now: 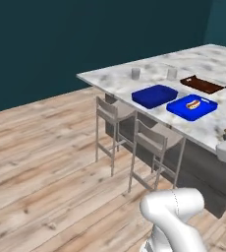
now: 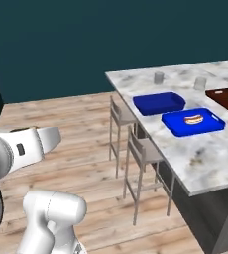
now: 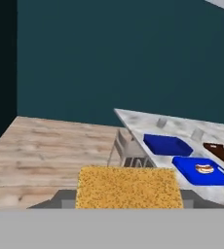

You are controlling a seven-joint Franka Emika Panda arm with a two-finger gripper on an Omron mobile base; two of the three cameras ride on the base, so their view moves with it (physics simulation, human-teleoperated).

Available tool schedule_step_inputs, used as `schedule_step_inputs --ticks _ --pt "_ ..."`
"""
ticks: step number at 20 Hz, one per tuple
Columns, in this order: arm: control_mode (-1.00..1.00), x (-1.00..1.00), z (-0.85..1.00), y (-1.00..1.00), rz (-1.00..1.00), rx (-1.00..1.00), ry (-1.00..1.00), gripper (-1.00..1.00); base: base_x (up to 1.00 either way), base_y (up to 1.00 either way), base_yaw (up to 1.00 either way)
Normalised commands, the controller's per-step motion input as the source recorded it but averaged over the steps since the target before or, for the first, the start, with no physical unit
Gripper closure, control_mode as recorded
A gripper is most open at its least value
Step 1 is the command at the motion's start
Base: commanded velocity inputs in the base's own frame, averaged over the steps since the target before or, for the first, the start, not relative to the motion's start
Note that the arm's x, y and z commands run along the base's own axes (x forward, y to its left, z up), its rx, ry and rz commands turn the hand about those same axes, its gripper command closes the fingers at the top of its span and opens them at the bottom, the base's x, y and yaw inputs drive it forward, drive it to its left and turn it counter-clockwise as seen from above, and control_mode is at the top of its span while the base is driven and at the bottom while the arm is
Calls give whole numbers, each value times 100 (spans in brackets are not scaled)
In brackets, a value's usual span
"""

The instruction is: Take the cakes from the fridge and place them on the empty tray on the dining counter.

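The pincer [image 3: 128, 206] sits low at the bottom of the hand view. Its two tips are set apart with the yellow-orange, squarish, crumbly cake [image 3: 128, 187] between them. The cake looks big here because it is so close to the camera, and it hides most of the tips. It looks held, up in the air over the pale wooden plank floor [image 3: 50, 146].

Ahead of the pincer and off to its right stands the big white-grey marbled worktop [image 3: 179, 127]. On it, the plain deep-blue tray with rounded corners and a low rim [image 3: 168, 144] lies well apart from the pincer. It has nothing in it.

Just beside that tray, a bit more to the right, lies a brighter blue tray with a hot-dog-like snack in it [image 3: 203, 170]. Past that one, further right still, is a dark brown tray [image 3: 221, 153].

Two small grey cups [image 1: 135, 73] stand on the far side of the worktop, beyond the trays.

Two grey stools with thin metal legs [image 1: 152, 142] stand on the floor, tucked against the near edge of the worktop, between the pincer and the trays.

Behind everything is a dark teal wall [image 3: 123, 53].
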Motion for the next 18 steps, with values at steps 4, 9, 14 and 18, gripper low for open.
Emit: schedule_step_inputs --ticks 4,9,14,18 --pt "100 0 0 0 0 0 0 100 100 20 -50" --pt "100 0 0 0 0 0 0 100 87 47 -54" --pt "100 0 0 0 0 0 0 100 62 64 -52" --pt "100 0 0 0 0 0 0 100 53 69 -49"
